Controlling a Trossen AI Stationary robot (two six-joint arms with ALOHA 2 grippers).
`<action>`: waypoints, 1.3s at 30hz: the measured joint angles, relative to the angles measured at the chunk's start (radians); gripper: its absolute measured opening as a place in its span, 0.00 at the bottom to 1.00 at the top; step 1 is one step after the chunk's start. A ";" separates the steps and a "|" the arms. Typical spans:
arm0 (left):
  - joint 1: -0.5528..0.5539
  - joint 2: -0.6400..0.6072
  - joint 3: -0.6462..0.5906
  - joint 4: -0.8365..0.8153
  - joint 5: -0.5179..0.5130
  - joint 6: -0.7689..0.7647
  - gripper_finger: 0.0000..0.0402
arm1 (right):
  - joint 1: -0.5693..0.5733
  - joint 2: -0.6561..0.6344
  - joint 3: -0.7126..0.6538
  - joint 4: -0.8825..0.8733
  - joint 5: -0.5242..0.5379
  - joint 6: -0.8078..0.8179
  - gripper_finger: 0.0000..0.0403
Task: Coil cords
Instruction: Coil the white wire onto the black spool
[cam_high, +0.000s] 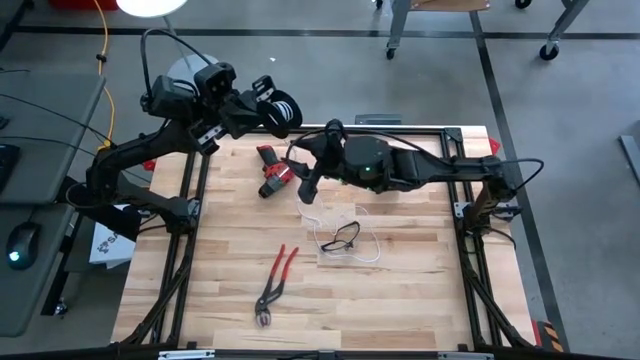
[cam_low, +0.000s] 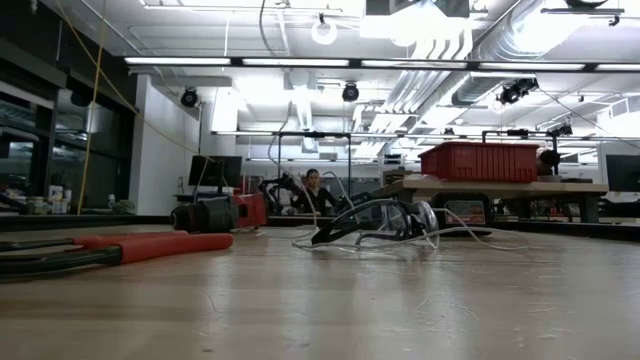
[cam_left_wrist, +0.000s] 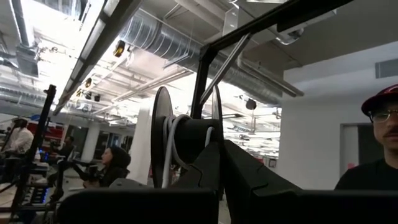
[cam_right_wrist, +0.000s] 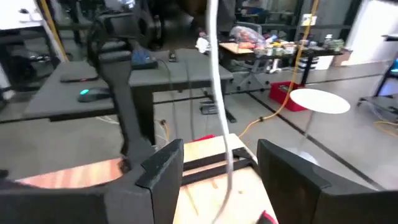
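Thin white limp cord (cam_high: 345, 240) heaps mid-table around safety glasses. Further back, my right gripper (cam_high: 305, 182) fingers stand half open, cord between them. Farthest, left gripper (cam_high: 262, 108) fingers clamp small black round spool (cam_high: 283, 110).

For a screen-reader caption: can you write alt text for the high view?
From above, the left gripper holds a black spool over the wooden table's back edge; the open right gripper hangs beside the white cord, which trails over safety glasses. Red pliers lie nearer.
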 joint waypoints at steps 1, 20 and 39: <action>0.000 0.000 0.000 0.000 0.000 0.000 0.00 | 0.000 -0.001 0.000 0.005 0.014 -0.006 0.48; 0.028 -0.008 -0.002 -0.010 0.007 0.002 0.00 | 0.019 -0.024 0.000 -0.017 0.025 -0.025 0.00; 0.190 -0.176 -0.002 -0.799 0.056 0.020 0.00 | 0.154 -0.197 0.001 -0.263 -0.106 0.080 0.00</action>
